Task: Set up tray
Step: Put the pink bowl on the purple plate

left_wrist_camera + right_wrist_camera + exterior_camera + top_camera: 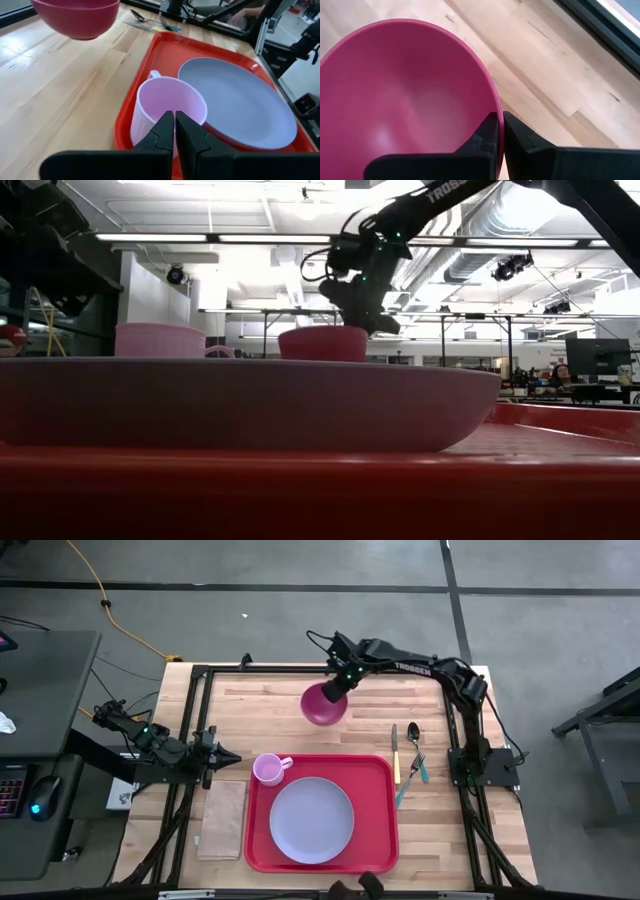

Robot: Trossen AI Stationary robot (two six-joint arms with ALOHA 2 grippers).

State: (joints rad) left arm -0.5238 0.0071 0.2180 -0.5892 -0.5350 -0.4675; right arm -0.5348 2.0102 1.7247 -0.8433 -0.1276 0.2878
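A magenta bowl hangs over the bare wood beyond the red tray, with my right gripper shut on its rim. On the tray rest a pale lilac plate and, at its far left corner, a pink mug. My left gripper waits at the table's left edge, shut, pointing at the mug without touching it. My right gripper pinches the bowl's rim on its far right side, one finger inside the bowl and one outside. The fingers come slanting down from the table's far right. The bowl hangs clear of the wood, opening up, nearly level.
A tan napkin lies left of the tray. A knife, a spoon and a fork lie on the wood right of the tray. Bare wood stretches between the tray's far rim and the table's far edge.
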